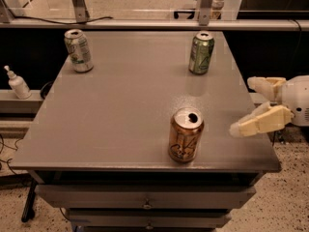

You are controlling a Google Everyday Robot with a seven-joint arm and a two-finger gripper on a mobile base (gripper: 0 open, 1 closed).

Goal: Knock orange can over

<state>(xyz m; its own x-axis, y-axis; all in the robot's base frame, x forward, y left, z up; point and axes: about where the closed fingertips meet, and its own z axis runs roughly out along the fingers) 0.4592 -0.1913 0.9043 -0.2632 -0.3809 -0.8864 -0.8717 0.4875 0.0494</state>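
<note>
orange can [186, 135]: upright, near worktop [130, 105] front edge. hand [243, 106]: released, fingers [263, 122] spread, empty, beside worktop's right edge, apart from can. step: approach. next: likely sideways sweep against can's upper half.

Grey table [120, 124] — flat top, drawers [145, 197] under the front edge. Green can [201, 53] upright at rear right. White-and-green can [78, 50] upright at rear left corner, well apart from it. White pump bottle [17, 82] stands on the ledge left of the table. Noted only: gripper [243, 106] just off the table's right edge — fingers spread.
</note>
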